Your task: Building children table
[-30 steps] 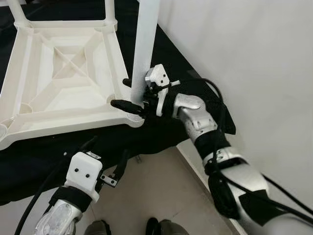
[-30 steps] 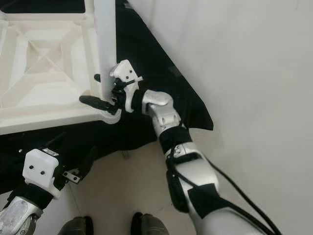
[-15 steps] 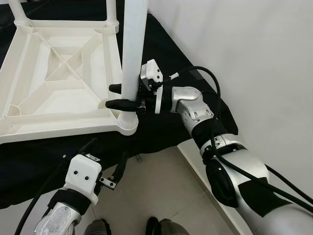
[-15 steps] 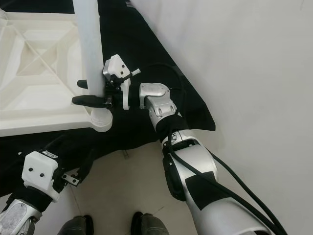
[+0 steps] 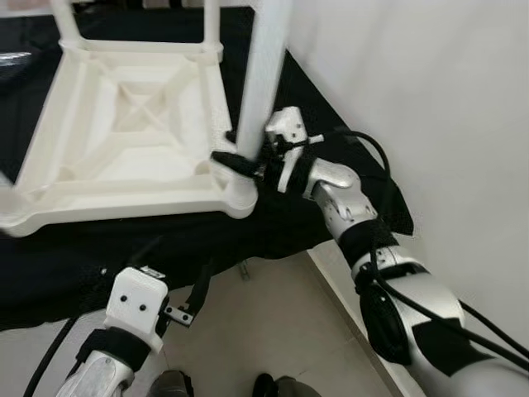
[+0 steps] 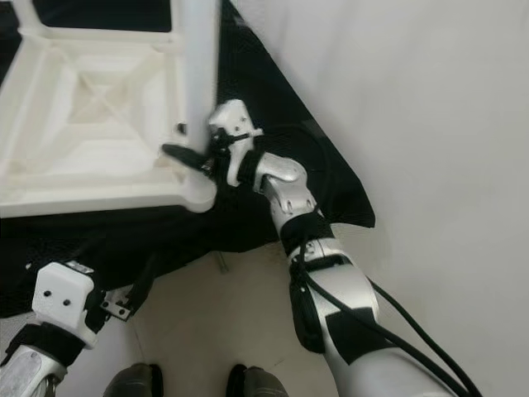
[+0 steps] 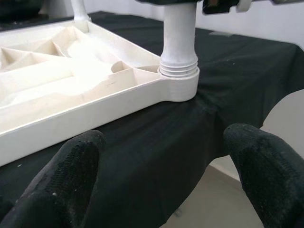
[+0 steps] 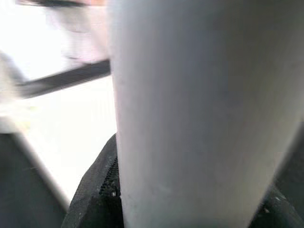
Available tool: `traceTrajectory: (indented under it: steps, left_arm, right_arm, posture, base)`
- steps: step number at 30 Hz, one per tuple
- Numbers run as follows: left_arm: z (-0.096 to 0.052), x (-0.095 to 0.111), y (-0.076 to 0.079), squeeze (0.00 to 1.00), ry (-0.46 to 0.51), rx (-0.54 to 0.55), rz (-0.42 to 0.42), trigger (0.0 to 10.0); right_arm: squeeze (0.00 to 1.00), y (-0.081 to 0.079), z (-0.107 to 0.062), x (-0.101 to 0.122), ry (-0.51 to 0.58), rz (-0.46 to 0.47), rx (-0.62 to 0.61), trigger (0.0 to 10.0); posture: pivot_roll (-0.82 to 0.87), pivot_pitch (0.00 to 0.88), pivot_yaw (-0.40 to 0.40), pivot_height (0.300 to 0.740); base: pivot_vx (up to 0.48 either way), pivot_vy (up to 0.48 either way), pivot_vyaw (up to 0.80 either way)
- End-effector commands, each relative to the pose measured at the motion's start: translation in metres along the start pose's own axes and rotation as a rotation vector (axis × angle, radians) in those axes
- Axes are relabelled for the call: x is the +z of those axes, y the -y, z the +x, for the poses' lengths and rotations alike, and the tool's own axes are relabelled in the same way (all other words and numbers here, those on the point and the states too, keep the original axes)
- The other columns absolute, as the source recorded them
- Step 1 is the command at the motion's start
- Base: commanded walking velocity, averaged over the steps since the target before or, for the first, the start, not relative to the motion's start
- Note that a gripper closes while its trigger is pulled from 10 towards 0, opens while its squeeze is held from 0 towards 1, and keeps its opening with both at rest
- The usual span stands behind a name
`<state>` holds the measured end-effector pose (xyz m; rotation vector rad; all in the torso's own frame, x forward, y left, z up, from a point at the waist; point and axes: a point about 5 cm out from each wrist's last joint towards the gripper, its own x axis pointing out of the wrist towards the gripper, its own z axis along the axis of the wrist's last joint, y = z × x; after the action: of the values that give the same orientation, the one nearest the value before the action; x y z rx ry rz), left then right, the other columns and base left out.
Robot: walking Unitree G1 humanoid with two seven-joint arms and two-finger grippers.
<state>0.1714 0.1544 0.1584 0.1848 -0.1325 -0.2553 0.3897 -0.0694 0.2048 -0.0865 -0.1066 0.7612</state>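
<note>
Since half a second ago the head camera has barely moved, but the table and right arm have shifted; the white table leg [image 5: 263, 83] leans a bit differently against the frame, base now seated in the near right corner socket [image 7: 179, 84] of the upturned white children's table top [image 5: 124, 141].

Right tool [image 5: 241, 159] is clenched on the table leg low down, just above the socket, black fingers either side of the post. Right wrist view is close and blurred, leg between the fingers.

Left tool [image 7: 156, 175] hangs below the near edge of the black-draped tabletop [image 5: 50, 265], fingers spread, grasping nothing, idle. Its wrist view looks across and slightly down at the corner socket; threaded collar of the leg sits in it, threads showing above the rim, so it looks not fully home.

Two other legs [image 5: 62, 21] stand at the far corners. Upturned table lies near the right edge of the tabletop, corner socket close to the near edge.

Risks, as a guess:
- leg tilted in the socket, could cross-thread or jam if turned or pushed off-axis
- nothing braces the upturned table, so a push could slide it on the cloth toward the edge
- letting go early could drop the leg
</note>
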Motion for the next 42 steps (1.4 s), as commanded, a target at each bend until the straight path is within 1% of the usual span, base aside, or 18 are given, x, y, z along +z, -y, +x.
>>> traceTrajectory:
  steps: [1,3,5,11,12,13,15,16,19,22,23,26,29,36,38,40,41,42]
  left_arm:
    - [-0.002,-0.001,0.002,0.00,-0.007,-0.011,-0.009,10.0]
    - [-0.002,-0.001,0.002,0.00,-0.008,-0.010,-0.010,10.0]
    - [-0.002,-0.001,0.002,0.00,-0.008,-0.010,-0.010,10.0]
    - [-0.001,0.000,0.000,0.00,-0.004,-0.001,-0.005,10.0]
    - [-0.001,0.000,0.000,0.00,-0.003,0.000,-0.005,10.0]
    - [-0.001,0.000,0.000,0.00,-0.001,0.001,-0.004,10.0]
    - [-0.001,0.000,0.000,0.00,-0.001,0.002,-0.004,10.0]
    - [0.000,0.000,0.000,0.00,0.001,0.001,-0.004,10.0]
    - [0.000,0.001,0.001,0.00,0.004,0.000,-0.003,10.0]
    - [0.000,0.001,0.001,0.00,0.005,0.000,-0.003,10.0]
    - [0.001,0.001,0.001,0.00,0.006,0.001,-0.003,10.0]
    - [0.001,0.001,0.000,0.00,0.007,0.002,-0.002,10.0]
    - [0.002,0.002,0.000,0.00,0.013,0.004,0.002,10.0]
    - [0.003,0.002,0.000,0.00,0.015,0.003,0.006,10.0]
    - [0.003,0.003,-0.001,0.00,0.017,0.004,0.008,10.0]
    - [0.003,0.003,-0.001,0.00,0.017,0.005,0.009,10.0]
    - [0.003,0.003,-0.001,0.00,0.017,0.006,0.010,10.0]
    - [0.003,0.003,-0.001,0.00,0.017,0.007,0.010,10.0]
  right_arm:
    - [0.00,-0.008,-0.036,-0.086,-0.381,0.070,-0.288,0.0]
    - [0.00,-0.035,-0.029,-0.084,-0.345,0.121,-0.225,0.0]
    - [0.00,-0.035,-0.029,-0.084,-0.345,0.121,-0.225,0.0]
    - [0.00,-0.050,-0.008,-0.068,-0.306,0.100,-0.147,0.0]
    - [0.00,-0.049,-0.003,-0.062,-0.298,0.090,-0.138,8.0]
    - [0.00,-0.049,0.003,-0.054,-0.267,0.103,-0.115,10.0]
    - [0.00,-0.049,0.005,-0.048,-0.249,0.111,-0.117,10.0]
    - [1.00,-0.050,0.008,-0.038,-0.214,0.123,-0.085,10.0]
    - [1.00,-0.050,0.011,-0.022,-0.176,0.085,0.027,10.0]
    - [1.00,-0.049,0.011,-0.015,-0.153,0.070,0.062,10.0]
    - [0.00,-0.046,0.012,-0.006,-0.109,0.053,0.140,10.0]
    - [0.00,-0.045,0.013,0.000,-0.078,0.039,0.198,10.0]
    - [0.00,-0.030,0.013,0.022,-0.021,-0.097,0.375,10.0]
    - [0.00,-0.030,0.014,0.033,0.004,-0.127,0.484,10.0]
    - [0.00,-0.032,0.013,0.036,0.007,-0.138,0.565,2.5]
    - [0.00,-0.032,0.013,0.036,0.007,-0.136,0.580,2.5]
    - [0.00,-0.032,0.013,0.035,0.006,-0.143,0.598,0.0]
    - [0.00,-0.032,0.013,0.034,0.005,-0.148,0.609,0.0]
  posture:
    - [0.20,0.239,-0.166,0.740]
    - [0.20,0.234,-0.164,0.740]
    - [0.20,0.234,-0.164,0.740]
    - [0.21,0.225,-0.172,0.740]
    - [0.21,0.224,-0.173,0.740]
    - [0.21,0.223,-0.171,0.740]
    - [0.21,0.223,-0.171,0.740]
    - [0.21,0.221,-0.172,0.740]
    - [0.22,0.221,-0.172,0.740]
    - [0.22,0.221,-0.172,0.740]
    - [0.22,0.212,-0.171,0.740]
    - [0.22,0.212,-0.171,0.740]
    - [0.24,0.206,-0.175,0.740]
    - [0.24,0.201,-0.175,0.740]
    - [0.24,0.201,-0.175,0.740]
    - [0.24,0.201,-0.175,0.740]
    - [0.26,0.199,-0.177,0.740]
    - [0.26,0.199,-0.177,0.740]
  base:
    - [0.000,0.000,0.00]
    - [0.000,0.000,0.00]
    - [0.000,0.000,0.00]
    - [0.000,0.000,0.00]
    - [0.000,0.000,0.00]
    - [0.000,0.000,0.00]
    - [0.000,0.000,0.00]
    - [0.000,0.000,0.00]
    - [0.000,0.000,0.00]
    - [0.000,0.000,0.00]
    - [0.000,0.000,0.00]
    - [0.000,0.000,0.00]
    - [0.000,0.000,0.00]
    - [0.000,0.000,0.00]
    - [0.000,0.000,0.00]
    - [0.000,0.000,0.00]
    - [0.000,0.000,0.00]
    - [0.000,0.000,0.00]
